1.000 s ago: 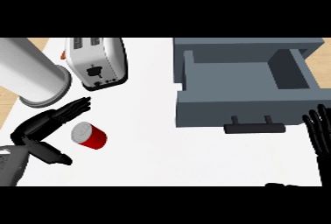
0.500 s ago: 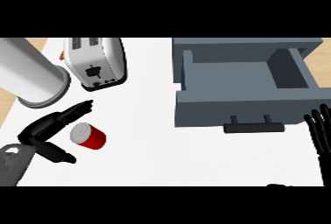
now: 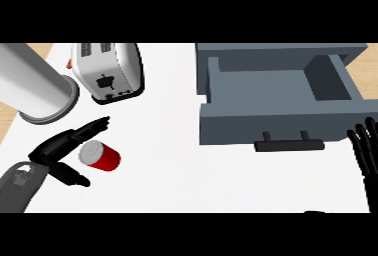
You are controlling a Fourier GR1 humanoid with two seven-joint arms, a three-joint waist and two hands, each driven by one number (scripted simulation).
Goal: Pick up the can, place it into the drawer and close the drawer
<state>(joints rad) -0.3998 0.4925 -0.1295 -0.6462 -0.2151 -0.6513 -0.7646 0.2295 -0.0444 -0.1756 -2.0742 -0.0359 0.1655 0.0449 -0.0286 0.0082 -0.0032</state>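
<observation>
Standing upright near the counter's (image 3: 184,175) left edge, the can (image 3: 101,155) sits between the left hand's (image 3: 60,150) spread, unclosed fingers and thumb, so closing off-center could tip it away from the open drawer (image 3: 275,117).

A red can (image 3: 101,155) is seen standing upright on the white counter (image 3: 177,165). The left hand (image 3: 60,148) is placed just beside it, fingers and thumb spread apart around it. The grey drawer (image 3: 280,95) is pulled open. The right hand (image 3: 366,150) is held flat at the right edge. A toaster (image 3: 109,71) and a big grey cylinder (image 3: 33,85) are seen behind.
</observation>
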